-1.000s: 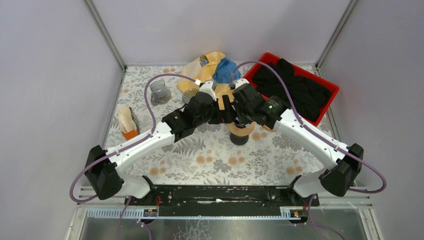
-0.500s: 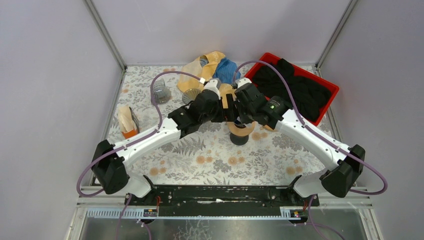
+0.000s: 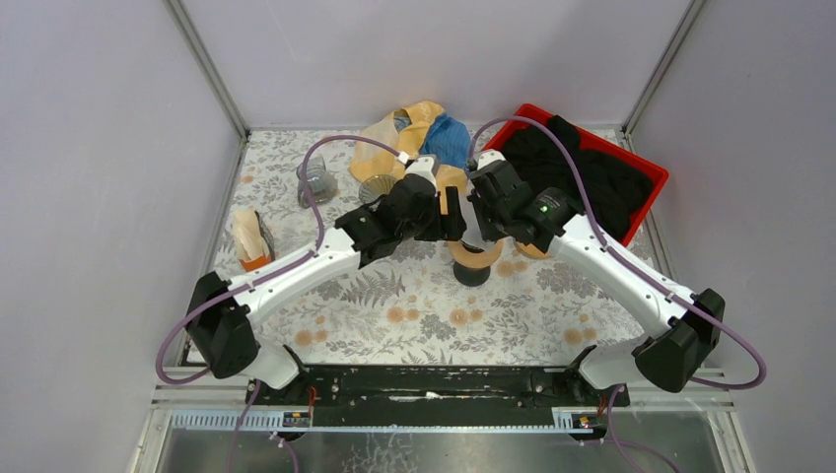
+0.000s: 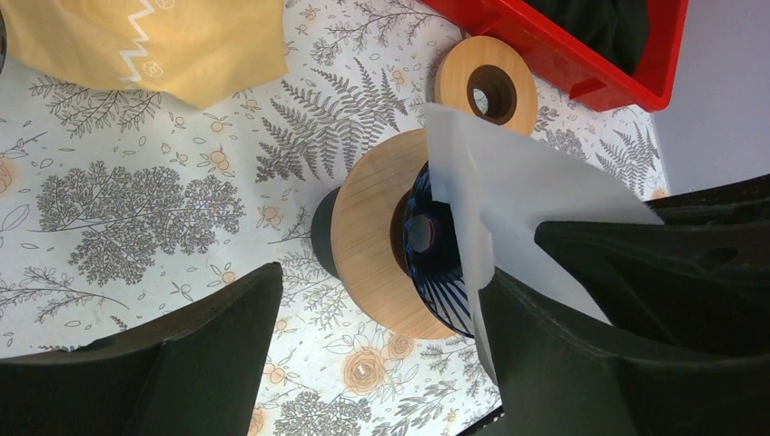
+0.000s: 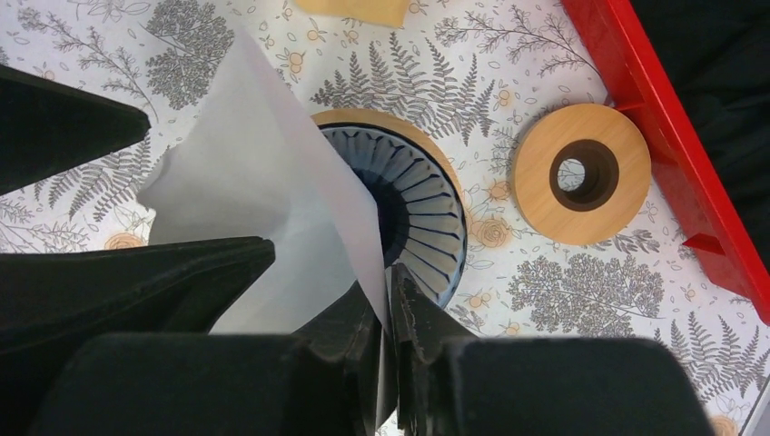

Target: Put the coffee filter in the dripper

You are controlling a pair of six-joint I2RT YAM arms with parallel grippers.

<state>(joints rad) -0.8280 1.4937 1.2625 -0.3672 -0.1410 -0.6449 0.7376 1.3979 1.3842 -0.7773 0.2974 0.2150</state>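
Note:
The dripper (image 3: pixel 473 260) is a blue ribbed cone in a wooden ring on a black base, at mid-table; it also shows in the left wrist view (image 4: pixel 434 259) and the right wrist view (image 5: pixel 419 213). My right gripper (image 5: pixel 389 283) is shut on one edge of the white paper coffee filter (image 5: pixel 263 191) and holds it just above the dripper's rim. The filter (image 4: pixel 536 191) stands partly open. My left gripper (image 4: pixel 381 282) is open wide beside the dripper, with its right finger against the filter. In the top view both grippers, left (image 3: pixel 453 212) and right (image 3: pixel 481 215), meet over the dripper.
A loose wooden ring (image 5: pixel 581 173) lies right of the dripper. A red tray (image 3: pixel 646 177) with black cloth is at the back right. A yellow bag (image 3: pixel 394 133) and blue cloth (image 3: pixel 449 138) are at the back. A glass cup (image 3: pixel 315 182) and a filter stack (image 3: pixel 251 241) stand left.
My left arm has moved only slightly, keeping its gripper beside the filter over the dripper. My right gripper has shifted slightly right, still holding the filter.

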